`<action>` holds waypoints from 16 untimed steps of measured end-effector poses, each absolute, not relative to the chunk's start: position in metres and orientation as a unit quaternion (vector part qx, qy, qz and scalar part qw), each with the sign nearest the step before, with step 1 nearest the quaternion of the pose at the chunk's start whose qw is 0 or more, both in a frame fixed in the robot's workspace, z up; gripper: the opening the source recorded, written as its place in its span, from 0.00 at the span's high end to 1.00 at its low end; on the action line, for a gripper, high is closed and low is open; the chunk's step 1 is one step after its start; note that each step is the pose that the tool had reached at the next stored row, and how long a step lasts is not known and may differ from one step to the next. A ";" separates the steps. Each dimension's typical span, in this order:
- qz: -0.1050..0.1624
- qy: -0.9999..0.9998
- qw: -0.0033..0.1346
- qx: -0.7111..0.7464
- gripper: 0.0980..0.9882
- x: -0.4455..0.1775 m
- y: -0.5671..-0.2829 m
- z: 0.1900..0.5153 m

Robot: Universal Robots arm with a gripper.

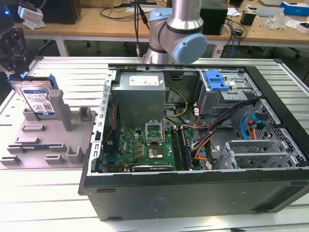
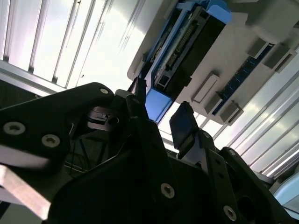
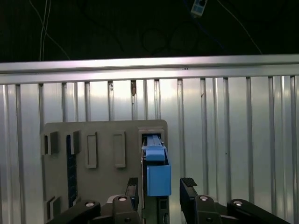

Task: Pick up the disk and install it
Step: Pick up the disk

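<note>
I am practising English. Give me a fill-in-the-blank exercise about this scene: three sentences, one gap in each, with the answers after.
1. The disk stands upright in the grey fixture tray, at the exterior view's ____ side.
2. The plastic carrier that frames the disk is ____ in colour.
3. In the first wrist view, the gripper has its fingers ____, one on each side of the carrier.

Missing words: left; blue; open

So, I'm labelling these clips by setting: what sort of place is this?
Likely a robotics lab: an open computer case on a slatted aluminium table, a robot arm behind it, cluttered wooden benches beyond.
</note>
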State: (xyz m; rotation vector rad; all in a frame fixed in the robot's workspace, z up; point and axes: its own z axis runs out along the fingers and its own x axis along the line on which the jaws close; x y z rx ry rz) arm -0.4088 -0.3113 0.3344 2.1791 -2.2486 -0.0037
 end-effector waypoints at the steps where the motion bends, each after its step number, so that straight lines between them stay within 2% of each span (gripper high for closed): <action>1: -0.001 -0.718 0.005 0.696 0.57 -0.410 -0.311 0.333; 16: -0.001 -0.718 0.005 0.696 0.57 -0.411 -0.311 0.320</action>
